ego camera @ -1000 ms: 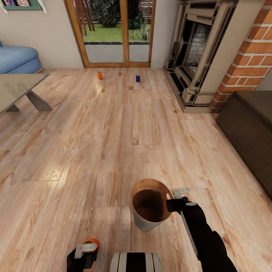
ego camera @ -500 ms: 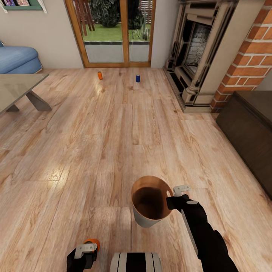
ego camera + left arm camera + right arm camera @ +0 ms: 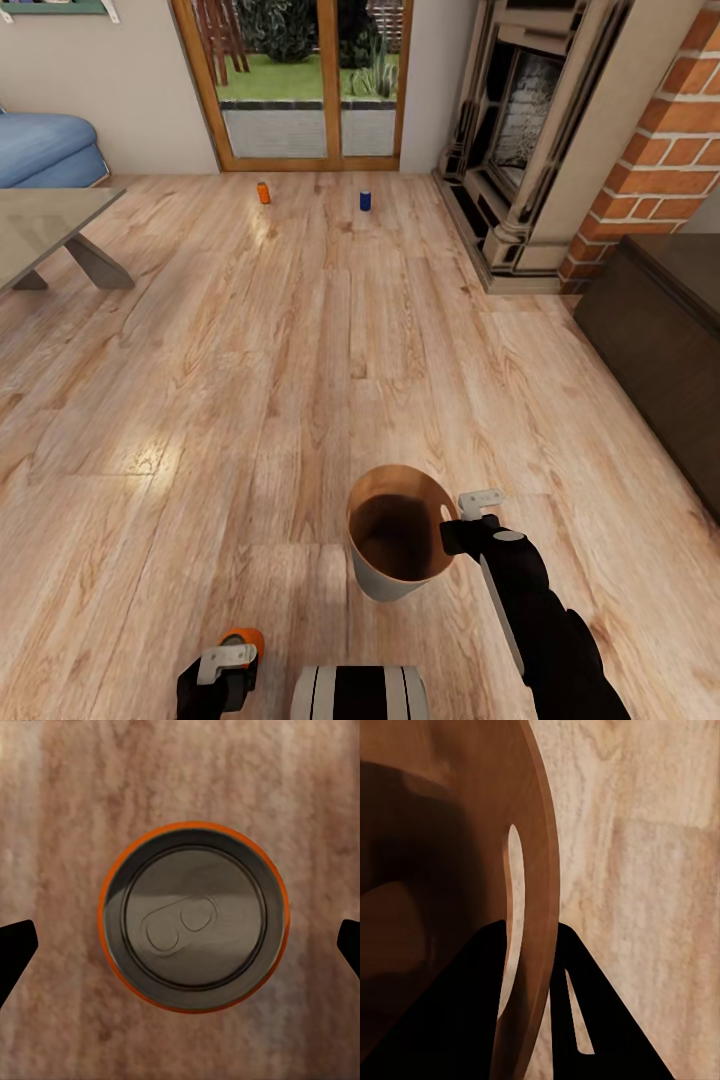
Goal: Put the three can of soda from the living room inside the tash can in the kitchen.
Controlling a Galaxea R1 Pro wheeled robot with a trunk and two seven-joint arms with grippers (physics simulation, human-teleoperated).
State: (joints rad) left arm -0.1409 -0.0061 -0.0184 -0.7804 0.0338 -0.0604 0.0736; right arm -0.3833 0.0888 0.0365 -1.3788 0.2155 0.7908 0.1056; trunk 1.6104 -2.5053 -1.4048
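Right hand: closed on the rim of the trash can, one finger inside the brown wall and one outside, per the right wrist view. The can hangs tilted above the plank floor, at 6 o'clock in the head view.

Left hand: at 7 o'clock, spread wide over an orange soda can. In the left wrist view the can top sits centred between the fingertips, which stand clear of it on both sides.

Second orange can and blue can: upright on the floor at 12 o'clock, near the glass doors, well apart from each other.

Fireplace at 1 o'clock; sofa at 10 o'clock.
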